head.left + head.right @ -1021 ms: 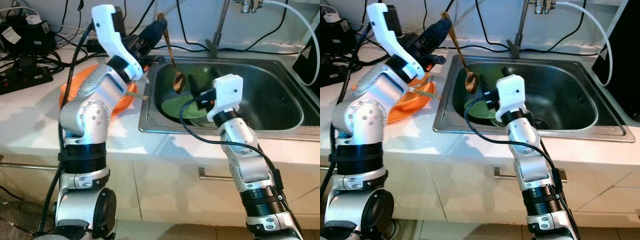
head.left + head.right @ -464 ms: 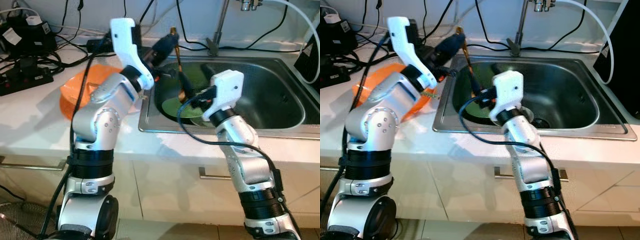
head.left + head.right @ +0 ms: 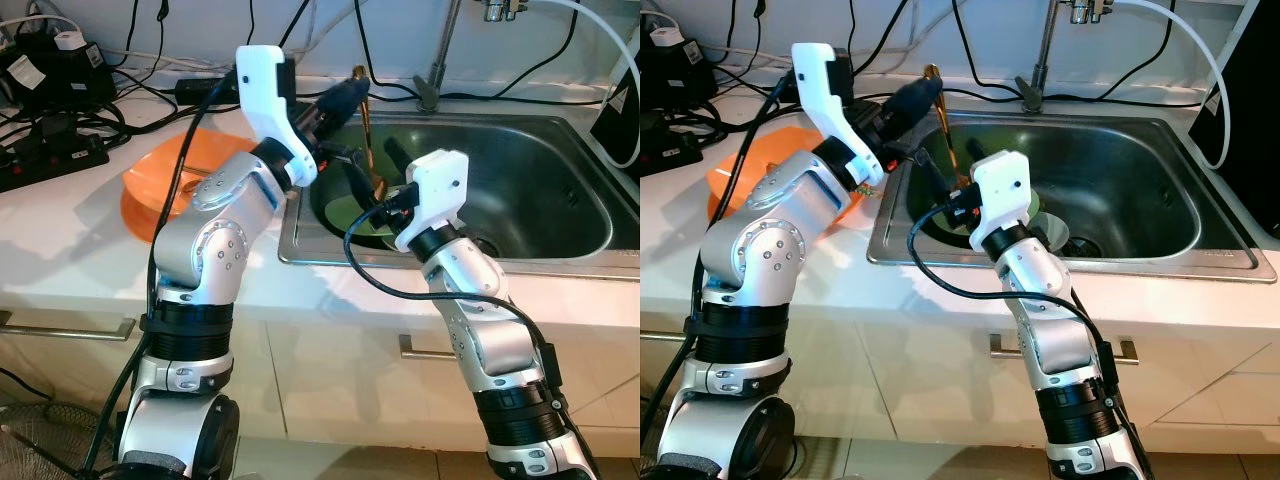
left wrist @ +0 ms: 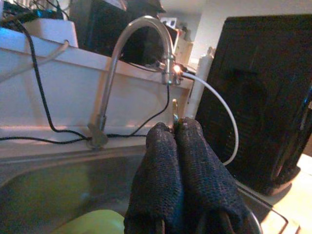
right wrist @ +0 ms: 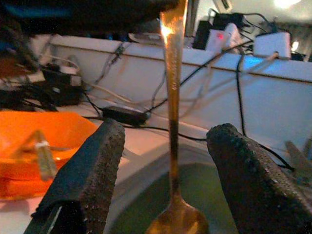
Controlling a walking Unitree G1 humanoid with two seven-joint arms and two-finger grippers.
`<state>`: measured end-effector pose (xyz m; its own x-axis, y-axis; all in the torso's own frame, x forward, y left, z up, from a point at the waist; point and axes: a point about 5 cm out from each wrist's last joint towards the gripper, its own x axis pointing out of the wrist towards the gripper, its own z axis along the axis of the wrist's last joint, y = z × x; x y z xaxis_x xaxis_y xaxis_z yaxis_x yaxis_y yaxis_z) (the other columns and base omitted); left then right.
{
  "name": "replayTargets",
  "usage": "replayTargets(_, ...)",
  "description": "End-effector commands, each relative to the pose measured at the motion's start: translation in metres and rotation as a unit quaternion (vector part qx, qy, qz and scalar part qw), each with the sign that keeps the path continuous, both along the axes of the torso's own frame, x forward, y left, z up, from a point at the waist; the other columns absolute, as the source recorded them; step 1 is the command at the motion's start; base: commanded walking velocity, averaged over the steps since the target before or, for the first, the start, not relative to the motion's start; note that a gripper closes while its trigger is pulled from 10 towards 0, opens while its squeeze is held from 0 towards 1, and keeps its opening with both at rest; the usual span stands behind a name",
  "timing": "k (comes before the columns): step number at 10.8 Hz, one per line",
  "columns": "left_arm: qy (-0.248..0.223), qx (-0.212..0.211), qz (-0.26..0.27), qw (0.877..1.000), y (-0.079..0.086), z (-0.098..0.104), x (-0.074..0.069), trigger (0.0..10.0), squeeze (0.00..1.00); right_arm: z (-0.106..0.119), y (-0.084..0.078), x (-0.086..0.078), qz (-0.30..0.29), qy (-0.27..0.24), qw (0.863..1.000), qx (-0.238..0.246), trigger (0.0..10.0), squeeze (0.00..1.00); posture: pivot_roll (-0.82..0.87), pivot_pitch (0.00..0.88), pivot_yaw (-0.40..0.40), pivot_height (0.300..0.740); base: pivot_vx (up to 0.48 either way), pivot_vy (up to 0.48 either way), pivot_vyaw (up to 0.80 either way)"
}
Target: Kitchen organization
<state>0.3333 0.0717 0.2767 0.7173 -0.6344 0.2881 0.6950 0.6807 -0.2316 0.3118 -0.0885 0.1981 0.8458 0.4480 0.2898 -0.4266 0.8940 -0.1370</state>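
Note:
My left gripper (image 3: 350,88) is shut on the top of a gold spoon (image 3: 371,140), which hangs bowl-down over the left part of the steel sink (image 3: 450,264). In the left wrist view the fingers (image 4: 163,161) are pressed together with the handle's tip (image 4: 174,117) poking out. My right gripper (image 5: 168,129) is open, one finger (image 5: 95,170) on each side of the spoon's handle (image 5: 172,92) without touching it. A green plate (image 3: 345,212) lies in the sink below the spoon.
An orange plate (image 3: 160,175) holding a small stick-like item (image 5: 41,156) sits on the white counter left of the sink. Power strips and cables (image 3: 50,150) crowd the back left. The faucet (image 3: 435,70) stands behind the sink, and a black appliance (image 3: 620,120) is at the far right.
My left arm has carried the spoon to the right and lower, over the sink. My right gripper has moved left until its fingers bracket the spoon.

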Motion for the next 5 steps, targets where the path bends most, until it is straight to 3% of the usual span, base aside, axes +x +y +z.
replayTargets(1,-0.006,0.002,-0.011,1.000,-0.0017,0.0025,-0.0037,10.0,0.00,-0.0021,-0.0017,0.0029,-0.012,0.008,1.000,-0.008,10.0,0.00,-0.07,0.000,0.029,0.740,0.000,0.000,0.00)
replayTargets(3,-0.006,0.006,-0.024,1.000,-0.0031,0.0025,-0.0065,10.0,0.00,-0.0067,-0.0048,0.0072,-0.039,0.018,0.999,-0.011,10.0,0.00,-0.07,0.000,0.028,0.740,0.000,0.000,0.00)
replayTargets(4,-0.006,0.008,-0.025,1.000,-0.0035,0.0023,-0.0070,10.0,0.00,-0.0087,-0.0055,0.0082,-0.045,0.022,0.999,-0.013,8.8,0.00,-0.07,0.000,0.028,0.740,0.000,0.000,0.00)
replayTargets(5,-0.005,0.008,-0.027,1.000,-0.0039,0.0024,-0.0074,10.0,0.00,-0.0113,-0.0066,0.0095,-0.052,0.027,0.998,-0.016,0.0,0.00,-0.07,0.000,0.026,0.740,0.000,0.000,0.00)
